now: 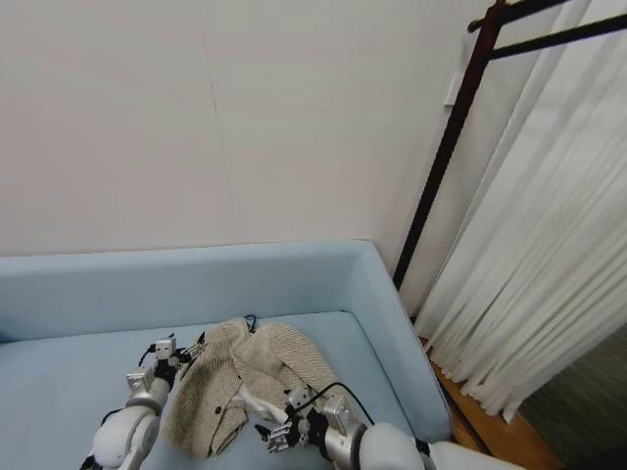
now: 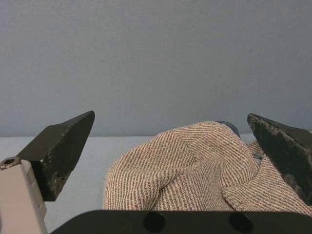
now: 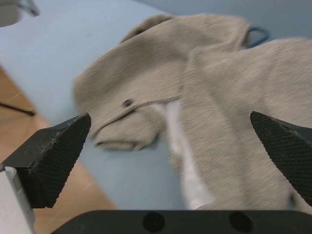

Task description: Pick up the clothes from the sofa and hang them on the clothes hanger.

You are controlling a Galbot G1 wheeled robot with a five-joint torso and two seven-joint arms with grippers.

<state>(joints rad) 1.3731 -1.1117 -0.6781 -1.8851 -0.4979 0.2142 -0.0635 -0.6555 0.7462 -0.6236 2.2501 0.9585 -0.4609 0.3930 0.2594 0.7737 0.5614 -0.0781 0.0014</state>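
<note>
On the blue sofa (image 1: 294, 279) your knit sweater (image 1: 257, 370) lies in a heap. Your left gripper (image 1: 168, 352) and right gripper (image 1: 278, 434) sit beside it, jaws spread wide. It looks soft and floppy, so pinch a thick fold near the collar (image 1: 235, 328).

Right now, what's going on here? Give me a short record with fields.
Sofa: light blue, against a white wall
Garment: beige knit cardigan, crumpled on the sofa
Left gripper: open, facing the cardigan's left side
Right gripper: open, facing its near edge
Rack: dark clothes rack beside the sofa, by white curtains
Hung yet: no
</note>
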